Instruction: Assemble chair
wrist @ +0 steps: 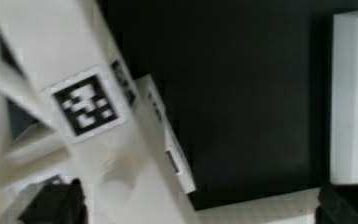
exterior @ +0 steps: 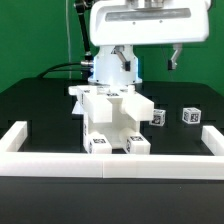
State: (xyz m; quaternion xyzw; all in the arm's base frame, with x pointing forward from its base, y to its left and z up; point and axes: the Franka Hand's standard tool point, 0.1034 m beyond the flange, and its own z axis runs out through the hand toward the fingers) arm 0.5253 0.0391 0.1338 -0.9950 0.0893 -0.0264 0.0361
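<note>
The partly built white chair (exterior: 110,118) stands in the middle of the black table, with tags on its lower blocks. My gripper (exterior: 150,58) hangs above and slightly behind it, jaws spread wide. In the wrist view a white chair piece with a square tag (wrist: 87,105) fills one side and reaches down between the fingers. It lies close to one dark fingertip (wrist: 51,205). The other fingertip (wrist: 354,198) is well away from it, with another white surface between. My gripper (wrist: 202,205) is open and nothing is clamped.
Two small tagged white blocks (exterior: 157,117) (exterior: 190,115) lie on the table at the exterior view's right of the chair. A low white border rail (exterior: 110,162) runs along the front and turns up both sides. A blurred white edge (wrist: 354,60) shows in the wrist view.
</note>
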